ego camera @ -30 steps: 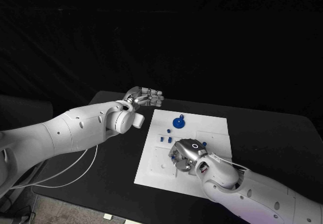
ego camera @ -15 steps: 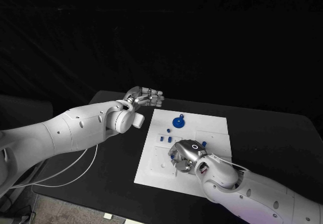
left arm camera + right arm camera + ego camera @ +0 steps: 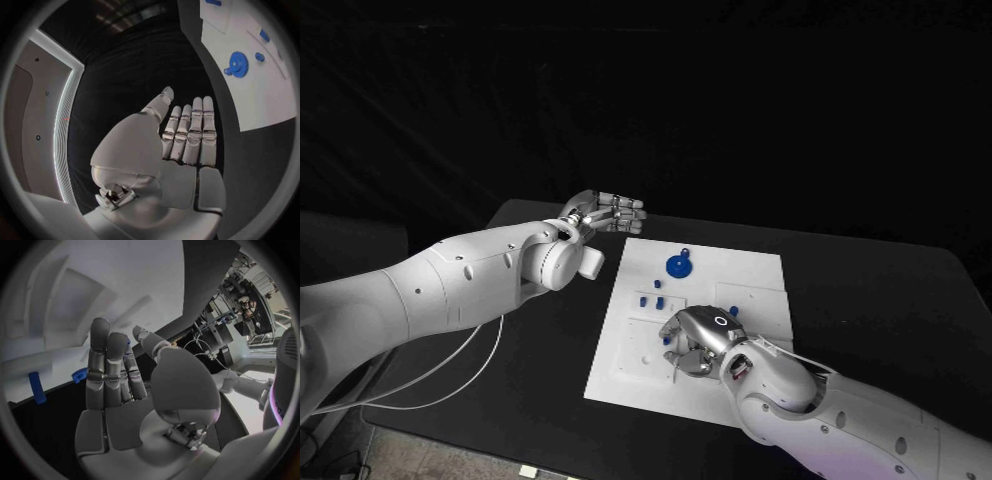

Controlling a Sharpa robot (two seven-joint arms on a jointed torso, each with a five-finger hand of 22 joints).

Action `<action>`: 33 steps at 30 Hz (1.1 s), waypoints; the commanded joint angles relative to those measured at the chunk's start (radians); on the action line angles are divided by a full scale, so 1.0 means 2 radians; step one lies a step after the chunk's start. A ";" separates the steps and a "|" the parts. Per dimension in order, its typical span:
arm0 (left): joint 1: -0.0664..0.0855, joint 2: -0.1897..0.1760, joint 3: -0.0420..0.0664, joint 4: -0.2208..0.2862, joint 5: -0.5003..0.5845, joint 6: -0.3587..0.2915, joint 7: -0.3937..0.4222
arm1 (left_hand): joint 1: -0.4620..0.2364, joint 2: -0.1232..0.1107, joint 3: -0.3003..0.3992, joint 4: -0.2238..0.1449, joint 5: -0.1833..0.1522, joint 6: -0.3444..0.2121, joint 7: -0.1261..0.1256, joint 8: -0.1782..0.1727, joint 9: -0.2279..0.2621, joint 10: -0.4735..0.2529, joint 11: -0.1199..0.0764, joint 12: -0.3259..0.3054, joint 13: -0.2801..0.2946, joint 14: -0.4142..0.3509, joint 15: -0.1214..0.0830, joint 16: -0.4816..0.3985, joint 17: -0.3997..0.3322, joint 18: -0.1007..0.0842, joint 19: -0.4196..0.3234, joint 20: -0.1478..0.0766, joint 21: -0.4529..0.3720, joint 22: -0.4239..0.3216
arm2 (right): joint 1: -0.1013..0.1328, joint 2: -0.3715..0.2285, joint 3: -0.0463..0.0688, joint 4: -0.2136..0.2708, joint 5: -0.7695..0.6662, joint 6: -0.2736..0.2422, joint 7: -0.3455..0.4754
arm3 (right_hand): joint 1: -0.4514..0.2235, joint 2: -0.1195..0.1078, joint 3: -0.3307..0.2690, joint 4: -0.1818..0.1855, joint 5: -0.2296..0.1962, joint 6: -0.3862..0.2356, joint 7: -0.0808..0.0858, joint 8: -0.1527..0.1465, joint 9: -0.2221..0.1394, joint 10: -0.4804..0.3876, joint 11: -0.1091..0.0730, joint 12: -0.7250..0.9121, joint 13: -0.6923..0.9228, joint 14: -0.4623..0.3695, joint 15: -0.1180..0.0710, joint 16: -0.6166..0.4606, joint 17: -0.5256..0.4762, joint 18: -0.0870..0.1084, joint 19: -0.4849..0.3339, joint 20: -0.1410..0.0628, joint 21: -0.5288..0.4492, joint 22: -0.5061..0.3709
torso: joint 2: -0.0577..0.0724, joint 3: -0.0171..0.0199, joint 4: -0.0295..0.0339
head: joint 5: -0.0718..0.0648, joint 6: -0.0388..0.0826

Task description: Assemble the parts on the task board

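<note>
- We see the board [image 3: 733,290] flat in the middle of the black table [image 3: 877,290], long side running away from the robot.
- Blue gear [image 3: 678,266] lies on the far part of the board, a small blue knob touching its far edge; in the left wrist view the gear [image 3: 238,62] has a small blue piece [image 3: 259,57] just beside it.
- Small blue pegs [image 3: 649,299] stand on the board's left-middle part, between the gear and the right hand.
- Right hand [image 3: 700,340] is low over the near-middle of the board, back of the hand up, fingers pointing down toward the plate.
- Small blue parts [image 3: 666,339] show at its left side, just beside the fingers; we cannot tell if the fingers touch them.
- In the right wrist view the right hand [image 3: 122,390] has its fingers [image 3: 100,355] straight and side by side, thumb apart, nothing in the palm, so released.
- That view also shows 2 blue pieces near the fingers: a peg [image 3: 37,387] and a smaller part [image 3: 80,374] just beside the fingers.
- Left hand [image 3: 606,210] hangs above the table off the board's far-left corner, well apart from the parts.
- In the left wrist view the left hand [image 3: 181,145] has its fingers [image 3: 199,125] straight and together, thumb out, holding nothing.
- White cable [image 3: 444,375] lies on the table under the left arm.
</note>
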 commanded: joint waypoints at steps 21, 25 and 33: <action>0.001 -0.004 0.000 0.002 -0.004 0.003 0.007 | 0.004 0.004 -0.001 0.004 -0.001 0.001 0.002 0.002 0.001 -0.002 0.000 0.001 0.000 -0.002 0.002 -0.001 0.000 0.002 0.002 0.002 0.002 -0.003 | 0.027 -0.076 0.087 0.039 0.080 0.089 0.016 | -0.003 0.006 -0.005 0.002 0.013 -0.004 0.000 0.002 0.001 0.012 -0.003 0.000 0.000 -0.002 0.000 0.004 -0.002 0.003 0.017 0.001 0.016 -0.017 | 0.000 -0.0007 0.0000 | -0.019 0.016; 0.001 -0.005 0.000 0.002 -0.004 0.003 0.007 | 0.004 0.004 -0.001 0.004 -0.001 0.001 0.002 0.002 0.001 -0.002 0.000 0.001 0.000 -0.002 0.002 -0.001 0.000 0.002 0.002 0.002 0.002 -0.003 | 0.033 -0.083 0.090 0.030 0.073 0.111 0.009 | 0.001 0.008 -0.019 0.000 0.015 -0.006 0.000 0.002 0.001 0.005 -0.002 0.000 0.000 -0.003 -0.001 0.004 -0.001 0.003 0.017 0.000 0.015 -0.018 | 0.000 -0.0008 0.0007 | -0.019 0.017; 0.001 -0.006 0.000 0.003 -0.004 0.005 0.006 | 0.004 0.004 -0.001 0.004 -0.001 0.001 0.002 0.002 0.001 -0.002 0.000 0.001 0.000 -0.002 0.002 -0.001 0.000 0.002 0.002 0.002 0.002 -0.003 | 0.036 -0.087 0.091 0.016 0.047 0.135 -0.004 | 0.023 0.010 -0.082 0.017 -0.022 -0.025 -0.007 0.002 0.001 -0.019 0.003 0.001 0.000 -0.007 0.006 0.002 -0.005 0.004 0.016 0.007 0.002 -0.025 | 0.000 -0.0007 0.0011 | -0.019 0.016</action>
